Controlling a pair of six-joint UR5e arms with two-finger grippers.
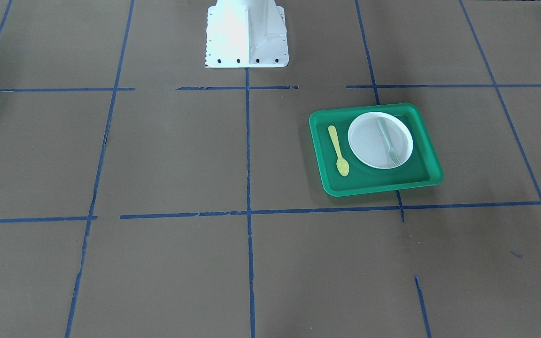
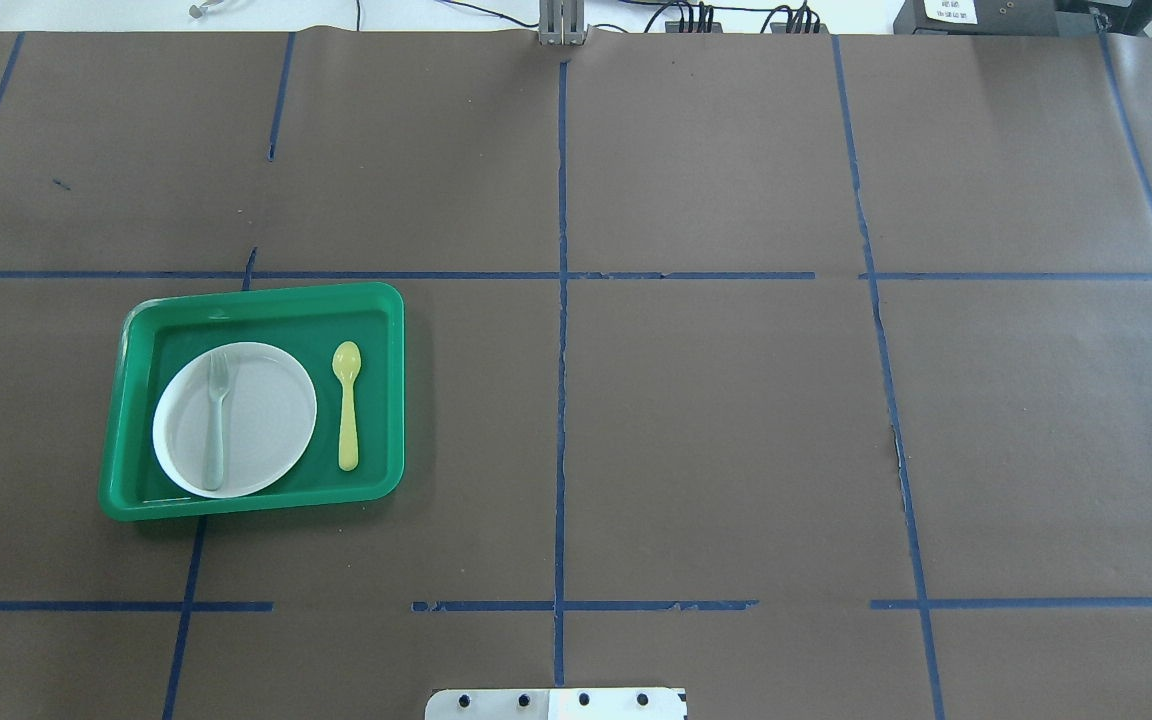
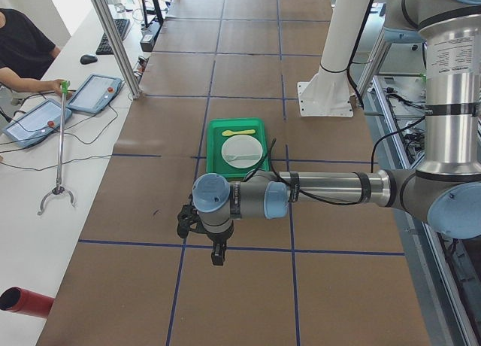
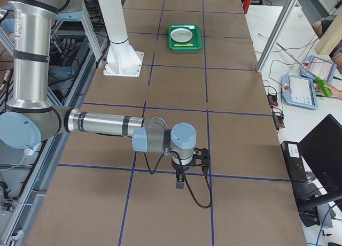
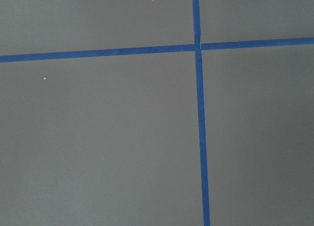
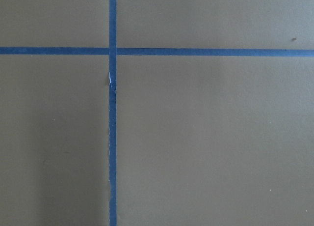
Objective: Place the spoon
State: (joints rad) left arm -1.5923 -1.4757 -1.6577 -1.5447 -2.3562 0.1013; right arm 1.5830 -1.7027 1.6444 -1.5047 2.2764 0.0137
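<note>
Left end effector, right end effector: cannot tell state; spoon lies bowl away from robot base.

**Robotics lab with an operator station**

A long table is papered brown and gridded with blue tape. Past the left gripper, on the side away from its arm's base, a white desk holds teach pendants and a mouse beside a seated operator. Aluminium posts frame the cell.
</note>
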